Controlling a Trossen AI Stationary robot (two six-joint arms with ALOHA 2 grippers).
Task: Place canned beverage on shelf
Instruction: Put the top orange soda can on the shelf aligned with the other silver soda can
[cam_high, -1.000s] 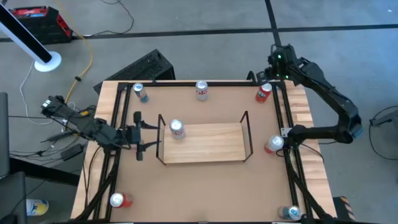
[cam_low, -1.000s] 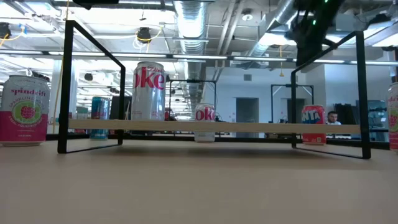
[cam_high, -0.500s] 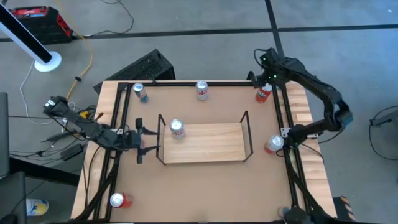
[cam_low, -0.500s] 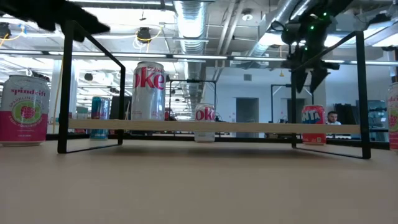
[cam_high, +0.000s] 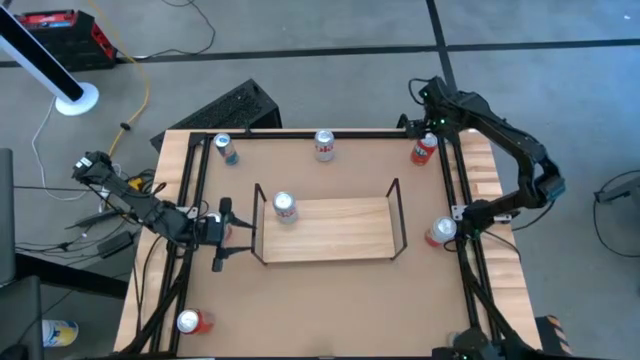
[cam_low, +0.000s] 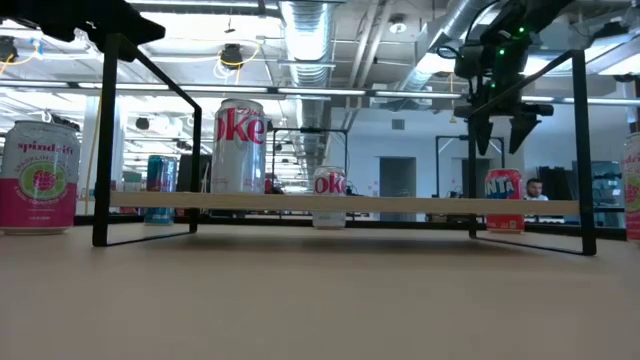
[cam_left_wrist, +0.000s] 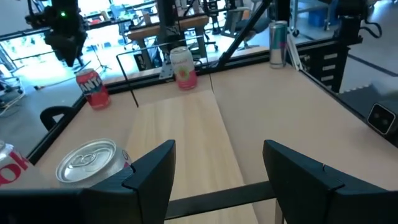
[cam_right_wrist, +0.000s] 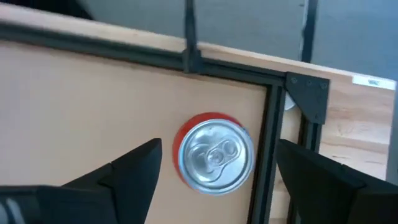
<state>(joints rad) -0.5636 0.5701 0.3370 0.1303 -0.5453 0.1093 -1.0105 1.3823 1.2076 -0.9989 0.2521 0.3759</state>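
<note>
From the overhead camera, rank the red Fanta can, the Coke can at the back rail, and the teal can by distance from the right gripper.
From the right gripper:
1. Red Fanta can, back right corner, directly below it.
2. Coke can, back rail centre.
3. Teal can, back left corner.

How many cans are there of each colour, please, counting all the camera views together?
Silver Diet Coke cans: 2
Red cans: 2
Teal can: 1
Pink cans: 2
Slim silver can: 1
Total: 8
</note>
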